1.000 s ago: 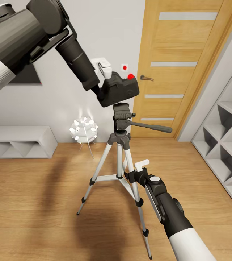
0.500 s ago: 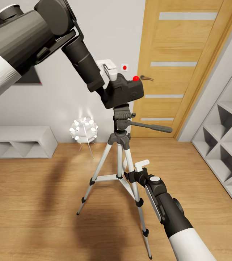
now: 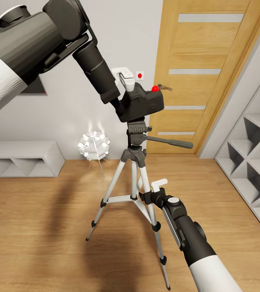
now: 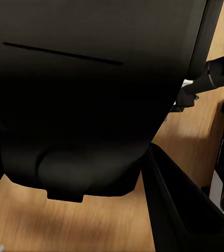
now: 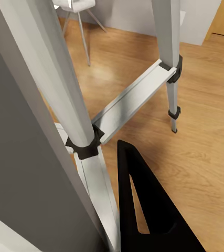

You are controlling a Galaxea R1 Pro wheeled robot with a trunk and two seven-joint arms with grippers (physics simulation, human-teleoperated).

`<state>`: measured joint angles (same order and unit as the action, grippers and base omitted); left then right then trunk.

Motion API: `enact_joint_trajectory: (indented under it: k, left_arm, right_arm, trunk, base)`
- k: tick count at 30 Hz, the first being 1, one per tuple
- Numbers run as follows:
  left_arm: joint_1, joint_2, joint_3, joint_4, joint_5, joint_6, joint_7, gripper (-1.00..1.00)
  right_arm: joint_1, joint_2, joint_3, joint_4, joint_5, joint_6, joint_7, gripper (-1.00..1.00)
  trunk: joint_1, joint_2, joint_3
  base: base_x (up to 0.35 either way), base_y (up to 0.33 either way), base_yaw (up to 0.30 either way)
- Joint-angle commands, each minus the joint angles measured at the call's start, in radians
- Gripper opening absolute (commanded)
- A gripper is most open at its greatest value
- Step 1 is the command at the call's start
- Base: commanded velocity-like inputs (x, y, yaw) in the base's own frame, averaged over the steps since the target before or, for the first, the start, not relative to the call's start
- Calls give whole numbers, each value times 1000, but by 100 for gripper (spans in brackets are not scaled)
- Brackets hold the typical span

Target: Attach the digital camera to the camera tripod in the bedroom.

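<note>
Two arms show in the head view. Left arm comes down from the upper left of the frame, and its gripper (image 3: 123, 87) has its fingers closed on the camera (image 3: 142, 104) at centre frame. One white finger (image 3: 125, 79) lies against the camera's upper left corner. The camera is tilted, its red button (image 3: 155, 88) at the top right, and its underside sits at the black pan head (image 3: 136, 132) of the tripod (image 3: 134, 178) — touching or just above, I cannot tell which. In the left wrist view the camera (image 4: 91, 89) is a big dark mass between two black fingers (image 4: 180, 210), with the right arm (image 4: 216, 76) at the right edge.

Right arm rises from the lower right of the head view. Its gripper (image 3: 153, 190) is at a tripod leg near the black joint, a white finger (image 3: 159, 184) beside the leg. In the right wrist view a silver leg (image 5: 54, 89) passes close beside a black finger (image 5: 153, 215) — whether the fingers grip the leg I cannot tell.

Behind, the tripod's handle (image 3: 170, 142) points right toward the wooden door (image 3: 211, 77). A white ball lamp (image 3: 93, 145) stands left of the tripod, a low white shelf (image 3: 20, 159) at the left edge, cube shelves (image 3: 255, 162) at the right, all on a wood floor (image 3: 40, 227).
</note>
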<state>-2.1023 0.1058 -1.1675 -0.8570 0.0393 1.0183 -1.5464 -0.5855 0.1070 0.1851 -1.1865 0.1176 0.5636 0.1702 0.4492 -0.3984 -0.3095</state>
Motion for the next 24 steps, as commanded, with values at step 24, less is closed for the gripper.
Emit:
enact_joint_trajectory:
  k: [24]
  left_arm:
    - [-2,12,-45,4,-13,4,-3,-100]
  right_arm:
    - [-1,0,-1,7,8,6,9,-100]
  trunk:
    - [1,-2,-2]
  base:
    - [0,0,0]
